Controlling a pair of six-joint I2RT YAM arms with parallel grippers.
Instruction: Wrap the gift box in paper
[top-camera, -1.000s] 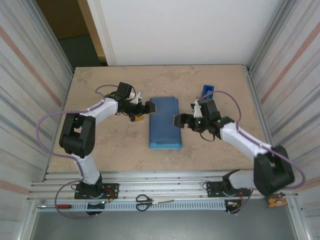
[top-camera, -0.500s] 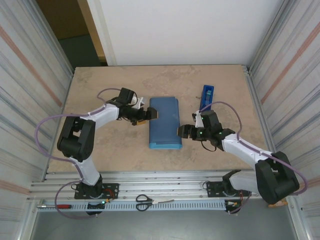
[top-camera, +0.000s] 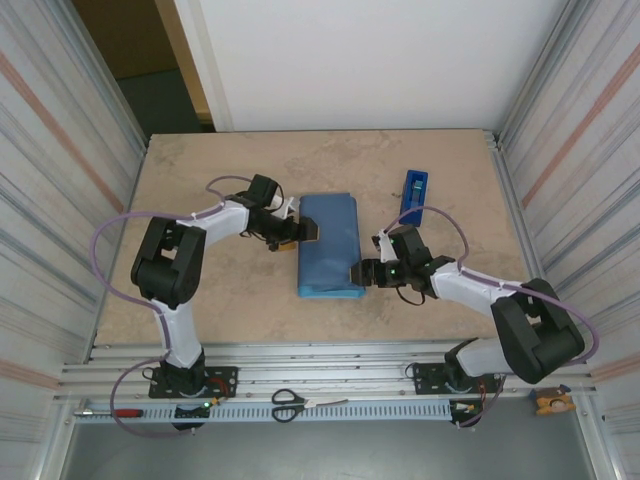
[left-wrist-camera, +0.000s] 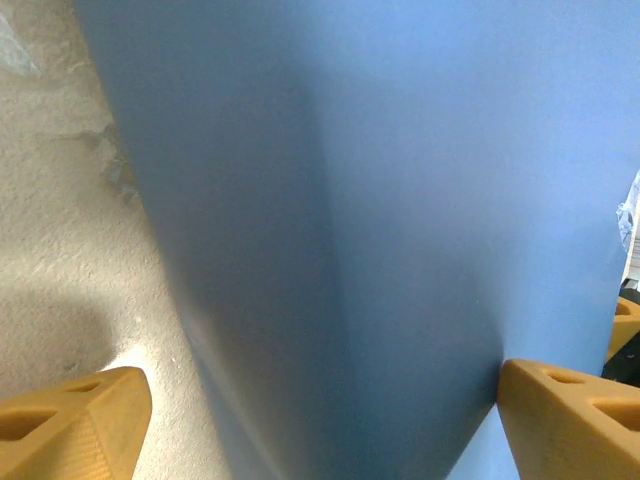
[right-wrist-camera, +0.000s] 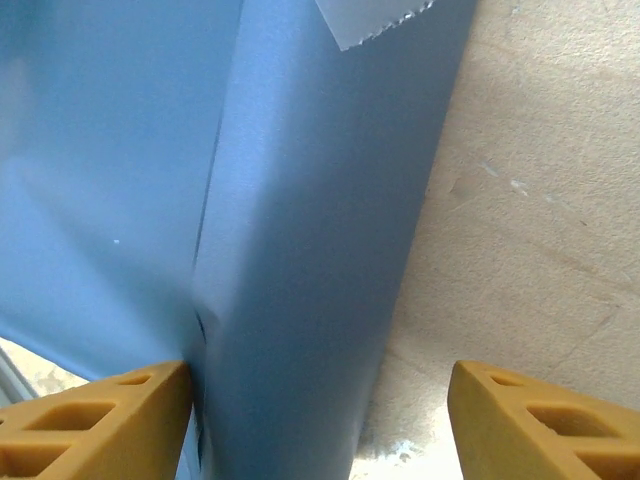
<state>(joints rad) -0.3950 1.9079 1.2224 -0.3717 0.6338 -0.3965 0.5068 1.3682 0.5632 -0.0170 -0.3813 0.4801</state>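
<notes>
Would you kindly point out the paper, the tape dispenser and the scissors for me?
paper (top-camera: 330, 240), top view, middle of its upper face.
tape dispenser (top-camera: 413, 190), top view, middle of its body.
scissors (top-camera: 290, 403), top view, black handles.

Paper (top-camera: 330, 245) on table (top-camera: 200, 170); tape dispenser (top-camera: 413, 190) right (farther back).

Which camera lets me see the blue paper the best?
The top external view: the whole paper is there, folded into a long bundle. The left wrist view gives a close-up patch of it; the right wrist view, a close-up folded side with a tape strip.
</notes>
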